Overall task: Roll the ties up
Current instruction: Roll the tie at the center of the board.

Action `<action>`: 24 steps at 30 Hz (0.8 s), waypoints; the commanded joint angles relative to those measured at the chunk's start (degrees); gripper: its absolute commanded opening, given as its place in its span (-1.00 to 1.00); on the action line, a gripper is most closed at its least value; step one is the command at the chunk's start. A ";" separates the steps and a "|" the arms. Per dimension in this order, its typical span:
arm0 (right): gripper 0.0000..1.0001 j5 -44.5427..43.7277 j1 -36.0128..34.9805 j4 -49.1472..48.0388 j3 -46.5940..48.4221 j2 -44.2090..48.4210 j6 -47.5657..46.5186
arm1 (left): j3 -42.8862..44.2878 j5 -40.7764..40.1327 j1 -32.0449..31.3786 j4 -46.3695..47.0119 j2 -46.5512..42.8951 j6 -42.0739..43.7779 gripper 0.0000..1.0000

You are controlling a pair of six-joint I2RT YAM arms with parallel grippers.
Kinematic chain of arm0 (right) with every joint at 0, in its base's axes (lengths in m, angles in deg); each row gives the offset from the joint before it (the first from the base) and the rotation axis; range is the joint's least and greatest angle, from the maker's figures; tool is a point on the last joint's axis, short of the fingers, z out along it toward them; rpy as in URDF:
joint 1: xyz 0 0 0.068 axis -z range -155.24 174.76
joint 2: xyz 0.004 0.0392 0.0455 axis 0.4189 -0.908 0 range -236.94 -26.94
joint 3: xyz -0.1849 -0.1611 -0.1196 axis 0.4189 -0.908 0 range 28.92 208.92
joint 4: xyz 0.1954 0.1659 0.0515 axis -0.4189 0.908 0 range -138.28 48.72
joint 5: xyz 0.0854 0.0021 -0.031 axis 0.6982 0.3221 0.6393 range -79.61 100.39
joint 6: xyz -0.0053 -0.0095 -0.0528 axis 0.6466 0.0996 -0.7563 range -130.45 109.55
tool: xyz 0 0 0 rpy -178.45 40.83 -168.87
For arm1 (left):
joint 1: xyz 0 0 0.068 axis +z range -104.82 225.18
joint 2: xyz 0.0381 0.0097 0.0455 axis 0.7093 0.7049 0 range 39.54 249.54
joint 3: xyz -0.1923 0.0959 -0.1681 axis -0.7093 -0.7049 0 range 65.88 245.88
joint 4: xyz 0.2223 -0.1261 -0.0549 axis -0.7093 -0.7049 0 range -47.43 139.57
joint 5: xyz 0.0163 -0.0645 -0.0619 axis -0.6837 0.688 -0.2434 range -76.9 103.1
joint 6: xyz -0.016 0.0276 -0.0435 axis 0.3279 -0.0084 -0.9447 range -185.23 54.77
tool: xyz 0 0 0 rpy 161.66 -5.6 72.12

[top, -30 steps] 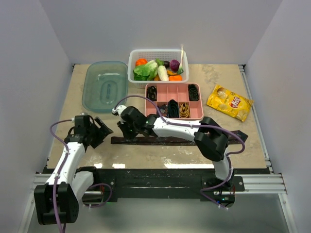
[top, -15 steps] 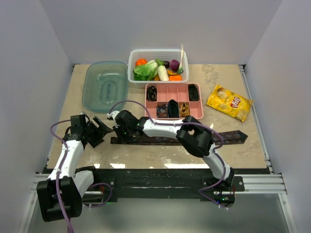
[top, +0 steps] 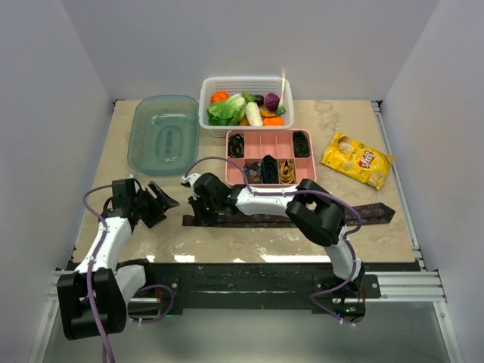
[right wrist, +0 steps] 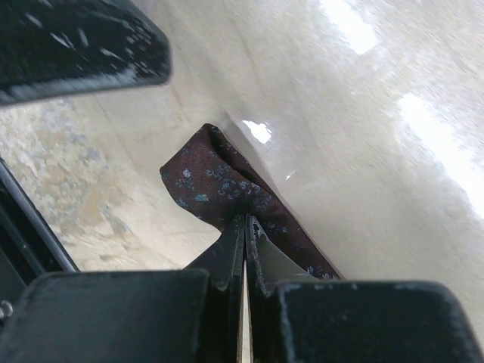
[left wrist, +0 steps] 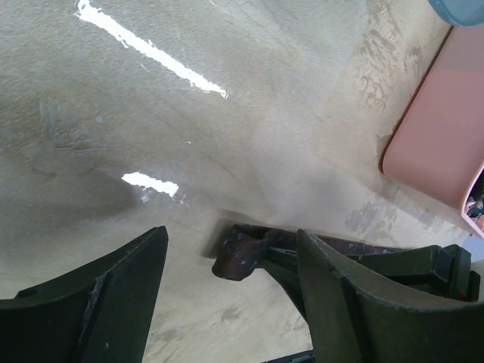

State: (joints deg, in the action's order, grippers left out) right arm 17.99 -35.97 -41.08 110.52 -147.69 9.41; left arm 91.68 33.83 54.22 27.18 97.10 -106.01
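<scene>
Jaws from above: our right gripper (top: 200, 212) clamps the left end of the tie (top: 302, 220), which lies along the bench's (top: 249, 246) near edge, our left gripper (top: 161, 203) gaping beside it. Left wrist: that end lies just ahead of our wide-apart jaws. Right wrist: the tip is pinched, so we judge the roll is starting and next needs a tight first turn.

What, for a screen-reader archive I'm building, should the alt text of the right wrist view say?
The right gripper, jaws shut, pinches the end of a dark maroon tie with small bluish flecks, its tip lying crumpled on the glossy beige table. A black robot part fills the upper left corner.
</scene>
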 commanded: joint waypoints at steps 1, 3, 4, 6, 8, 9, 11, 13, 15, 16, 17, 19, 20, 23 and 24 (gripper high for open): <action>-1.00 2.51 1.58 3.43 -3.99 0.69 -1.92 | 0.83 1.77 -3.40 3.76 0.97 2.54 0.46; -1.00 4.35 2.28 3.43 -4.61 1.13 -2.72 | 0.83 1.25 -6.55 4.90 1.94 2.37 0.45; -1.00 4.62 2.63 3.78 -4.70 1.13 -2.72 | 0.83 0.89 -7.53 5.34 2.20 2.19 0.41; -1.00 6.99 4.21 3.44 -5.22 1.48 -2.28 | 0.48 0.19 -10.08 5.87 2.12 1.49 0.38; -1.00 8.83 5.35 2.29 -6.02 1.74 -1.84 | 0.04 -1.13 -11.14 6.48 1.59 0.96 0.35; -1.00 9.10 5.45 2.12 -6.02 1.74 -1.93 | -0.40 -1.39 -11.32 6.66 1.33 0.79 0.33; -1.00 9.19 5.80 2.90 -5.14 1.39 -2.10 | -0.84 -1.74 -11.50 7.01 1.33 1.13 0.27; -1.00 10.16 5.88 2.99 -4.53 0.87 -2.10 | -1.45 -2.19 -11.59 7.01 2.11 1.40 0.25; -1.00 10.95 5.97 2.82 -4.17 0.52 -1.93 | -2.24 -1.93 -12.11 7.89 2.73 1.05 0.24; -1.00 11.21 5.97 2.90 -3.74 0.34 -1.93 | -2.51 -1.66 -12.29 8.41 2.82 0.87 0.22; -1.00 11.39 5.97 2.91 -3.56 0.25 -1.67 | -2.77 -1.66 -12.38 8.85 2.99 0.70 0.22; -1.00 11.83 5.97 2.82 -3.03 0.08 -1.49 | -3.30 -2.27 -12.64 9.03 2.91 0.61 0.20; -1.00 11.92 6.06 2.82 -2.85 -0.10 -1.23 | -3.39 -2.54 -12.82 9.21 2.91 0.52 0.20; -1.00 12.88 6.06 2.55 -2.15 -0.36 -0.96 | -4.26 -2.80 -12.82 10.61 3.43 0.34 0.19; -1.00 12.97 6.06 2.64 -2.06 -0.36 -0.70 | -4.62 -2.63 -12.90 11.05 3.70 0.26 0.18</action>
State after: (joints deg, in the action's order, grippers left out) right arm 29.86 -29.98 -42.24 107.20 -146.57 8.89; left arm 88.14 31.69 41.74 34.11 100.09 -105.13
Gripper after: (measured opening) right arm 0.007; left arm 0.598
